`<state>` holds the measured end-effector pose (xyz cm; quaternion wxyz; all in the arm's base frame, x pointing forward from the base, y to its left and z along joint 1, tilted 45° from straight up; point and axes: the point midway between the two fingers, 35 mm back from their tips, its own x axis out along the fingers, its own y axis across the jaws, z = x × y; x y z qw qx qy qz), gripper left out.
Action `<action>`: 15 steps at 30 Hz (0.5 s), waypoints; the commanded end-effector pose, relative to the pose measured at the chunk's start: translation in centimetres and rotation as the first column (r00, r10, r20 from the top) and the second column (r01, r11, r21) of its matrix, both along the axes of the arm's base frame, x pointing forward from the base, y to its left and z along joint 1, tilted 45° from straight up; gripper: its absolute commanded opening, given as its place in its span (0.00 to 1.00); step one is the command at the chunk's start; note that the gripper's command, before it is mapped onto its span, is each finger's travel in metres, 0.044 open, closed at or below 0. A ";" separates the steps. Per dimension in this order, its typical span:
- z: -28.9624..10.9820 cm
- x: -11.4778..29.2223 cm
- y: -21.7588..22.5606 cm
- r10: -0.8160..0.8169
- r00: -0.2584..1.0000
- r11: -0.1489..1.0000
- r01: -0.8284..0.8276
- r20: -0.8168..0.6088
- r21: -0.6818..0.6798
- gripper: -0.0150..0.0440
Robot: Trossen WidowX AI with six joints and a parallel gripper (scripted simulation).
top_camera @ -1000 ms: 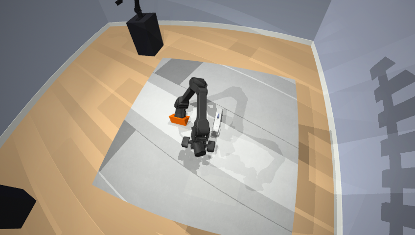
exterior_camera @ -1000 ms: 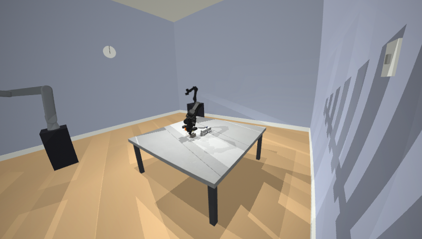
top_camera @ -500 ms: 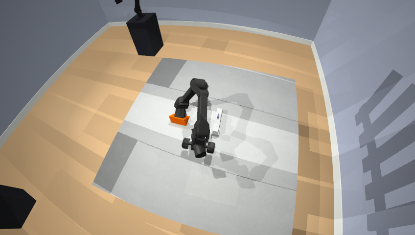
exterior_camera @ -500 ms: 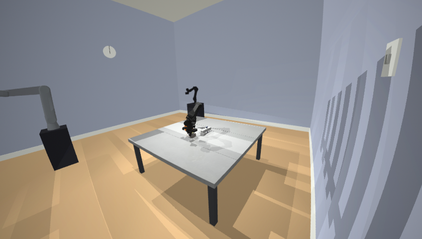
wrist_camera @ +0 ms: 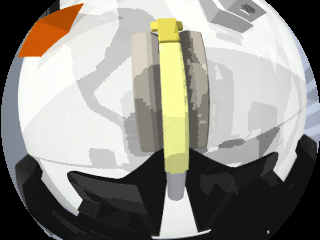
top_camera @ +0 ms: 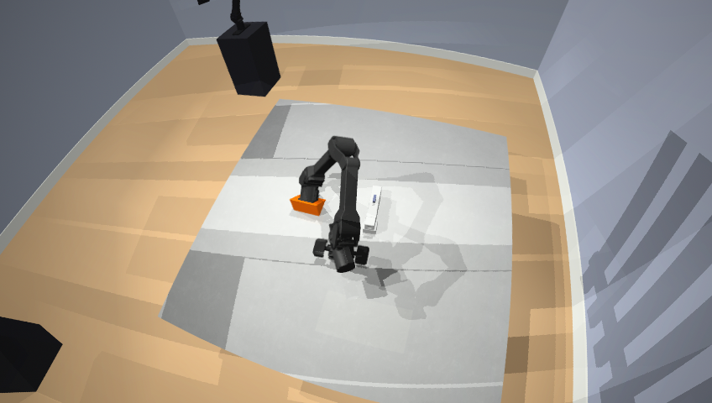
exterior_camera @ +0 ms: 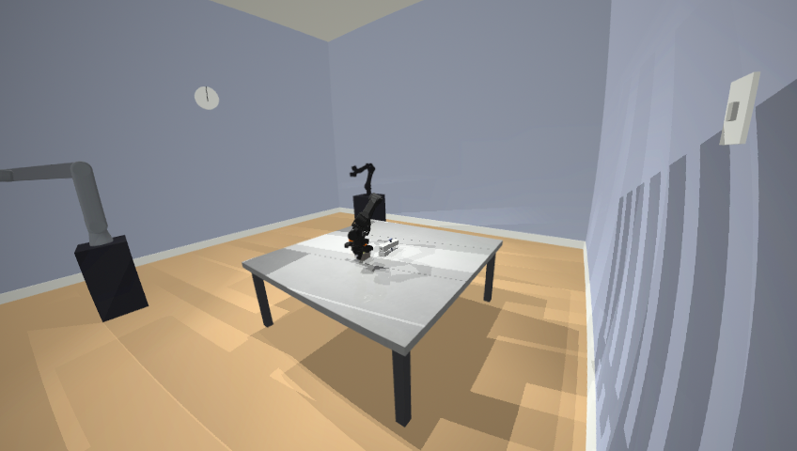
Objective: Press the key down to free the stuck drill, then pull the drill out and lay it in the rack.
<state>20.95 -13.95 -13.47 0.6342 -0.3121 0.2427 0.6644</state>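
My gripper (top_camera: 342, 255) (exterior_camera: 361, 252) (wrist_camera: 172, 148) is shut on the grey shank of a long yellow drill (wrist_camera: 172, 94). In the wrist view the drill runs straight away from the fingers and lies along the gap between the two grey walls of the rack (wrist_camera: 142, 100). I cannot tell whether the drill touches the rack. The arm hides the rack and the drill in the top and exterior views. The white block (top_camera: 372, 211) (exterior_camera: 386, 246) (wrist_camera: 234, 14) with the small blue key (top_camera: 374, 199) lies on the table just right of the arm, with no drill in it.
An orange base block (top_camera: 306, 204) (wrist_camera: 50, 30) sits under the arm's foot, left of the gripper. All stands on a grey table (top_camera: 309, 329) (exterior_camera: 391, 313). Black pedestals with other arms (top_camera: 248, 57) (exterior_camera: 110, 276) stand on the floor away from the table.
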 end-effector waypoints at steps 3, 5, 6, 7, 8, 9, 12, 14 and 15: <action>0.0 0.0 -0.1 0.000 1.000 1.000 0.000 0.000 0.000 0.43; 0.0 0.0 -0.1 0.000 1.000 1.000 0.000 0.000 0.000 0.52; 0.0 0.0 -0.1 0.000 1.000 1.000 0.000 0.000 0.000 0.57; 0.0 0.0 -0.1 0.000 1.000 1.000 0.000 0.000 0.000 0.61; 0.0 0.0 -0.1 0.000 1.000 1.000 0.000 0.000 0.000 0.65; 0.0 0.0 -0.1 0.000 1.000 1.000 0.000 0.000 0.000 0.70; 0.0 0.0 -0.1 0.000 1.000 1.000 0.000 0.000 0.000 0.83; 0.0 0.0 -0.1 0.000 1.000 1.000 0.000 0.000 0.000 0.92; 0.0 0.0 -0.1 0.000 1.000 1.000 0.000 0.000 0.000 0.97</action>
